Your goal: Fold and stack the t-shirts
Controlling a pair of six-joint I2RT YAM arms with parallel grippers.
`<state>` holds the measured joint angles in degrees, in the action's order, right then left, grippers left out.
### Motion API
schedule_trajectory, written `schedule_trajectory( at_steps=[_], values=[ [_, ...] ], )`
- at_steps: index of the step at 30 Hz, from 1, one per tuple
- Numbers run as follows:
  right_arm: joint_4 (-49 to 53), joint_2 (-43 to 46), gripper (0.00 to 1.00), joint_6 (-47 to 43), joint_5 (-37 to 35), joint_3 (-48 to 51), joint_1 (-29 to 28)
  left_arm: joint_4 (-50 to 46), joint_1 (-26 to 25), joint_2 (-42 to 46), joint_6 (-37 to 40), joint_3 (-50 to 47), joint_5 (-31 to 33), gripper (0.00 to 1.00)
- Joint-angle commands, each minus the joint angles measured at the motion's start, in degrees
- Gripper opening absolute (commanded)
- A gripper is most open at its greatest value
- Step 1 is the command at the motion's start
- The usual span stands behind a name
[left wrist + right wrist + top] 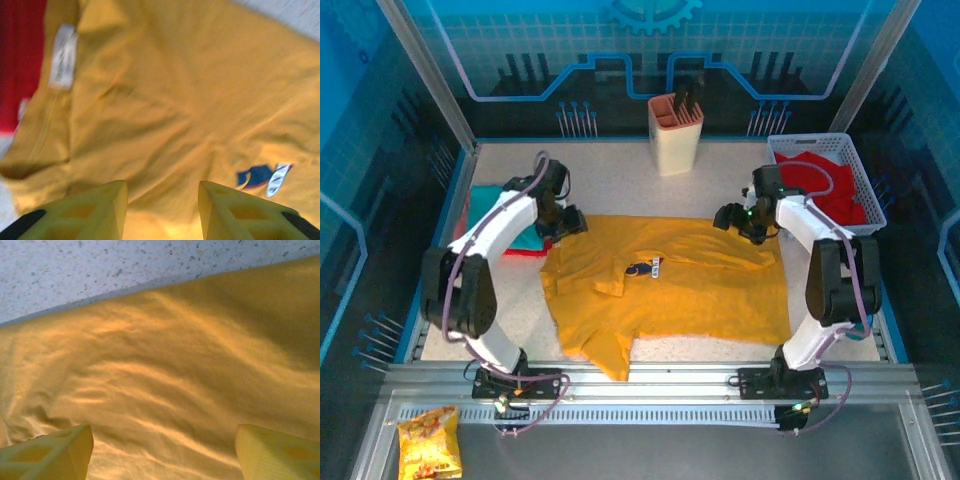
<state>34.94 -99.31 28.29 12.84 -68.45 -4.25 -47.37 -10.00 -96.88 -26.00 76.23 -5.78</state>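
1. A mustard-yellow t-shirt (175, 375) lies wrinkled, with soft folds running across it.
2. Speckled grey-white counter (100, 270) shows bare beyond the shirt's far edge, which slants across the top.
3. The right pincer (165, 455) is spread wide over the shirt's far part, with cloth visible between its pale-yellow tips.

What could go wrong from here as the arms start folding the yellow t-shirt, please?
1. The left gripper hangs open over the yellow t-shirt, right beside the red t-shirt; a closing pinch might catch both.
2. The near-left hem lies bunched, so a fold could trap that crease.
3. The right gripper, open over rippled cloth, may pinch only a ridge and slip.
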Motion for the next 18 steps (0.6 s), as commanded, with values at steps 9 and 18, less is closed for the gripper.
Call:
schedule_trajectory(
  at_steps=[9,18],
  values=[
    [2.4,-11.8,0.75,1.9,-3.4,-7.2,-0.8,-0.1,1.0,-25.2,0.0,18.6,-5.8,0.38],
    [5.5,-21.6,0.73,2.1,-5.5,-18.5,0.2,-8.0,1.9,-37.3,2.1,32.4,-5.7,0.37]
  ],
)
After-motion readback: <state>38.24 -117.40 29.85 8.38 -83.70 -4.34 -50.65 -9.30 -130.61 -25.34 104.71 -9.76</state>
